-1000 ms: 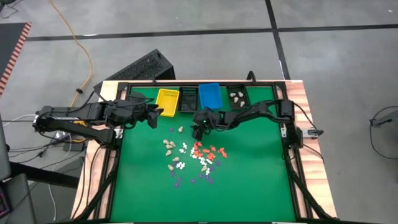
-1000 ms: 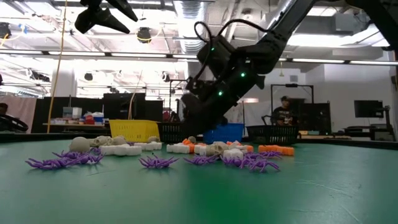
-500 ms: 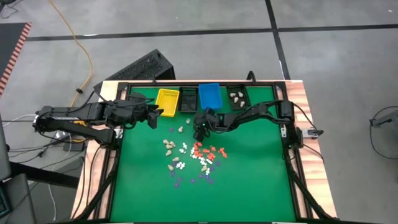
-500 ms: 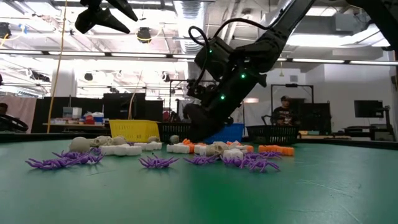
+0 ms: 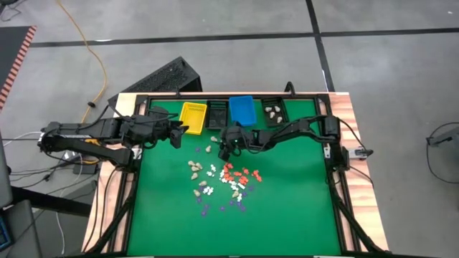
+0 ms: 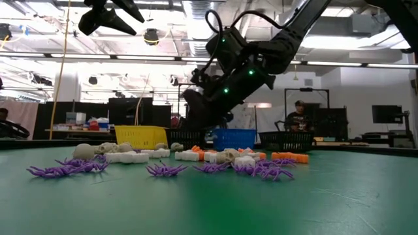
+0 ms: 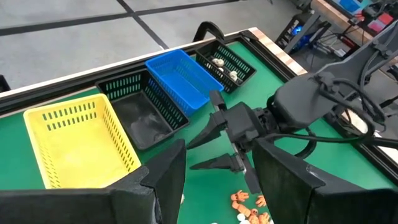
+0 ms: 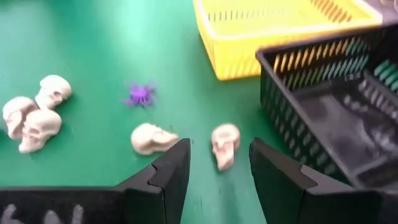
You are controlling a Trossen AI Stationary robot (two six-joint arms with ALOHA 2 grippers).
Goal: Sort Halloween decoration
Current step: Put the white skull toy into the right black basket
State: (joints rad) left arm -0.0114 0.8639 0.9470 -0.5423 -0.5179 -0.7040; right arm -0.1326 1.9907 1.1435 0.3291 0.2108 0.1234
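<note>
Right wrist view, right claw point(image 8: 219, 167) apart above cream skull point(image 8: 224, 144), skull lengthwise toward claw

This is a large industrial lab or workshop hall. The robot table point(image 5: 287, 215), topped in green and edged with wood, stands on a grey concrete floor point(image 5: 215, 21) crossed by dark tape lines point(image 5: 315, 29), with a yellow cable point(image 5: 90, 54) trailing over it at the far left. Beyond the table, the low view shows a high open ceiling with strip lights point(image 6: 366, 42), dark equipment racks point(image 6: 130, 111), a monitor point(image 6: 385, 114) at the right, and a person point(image 6: 298, 117) standing in the distance.
</note>
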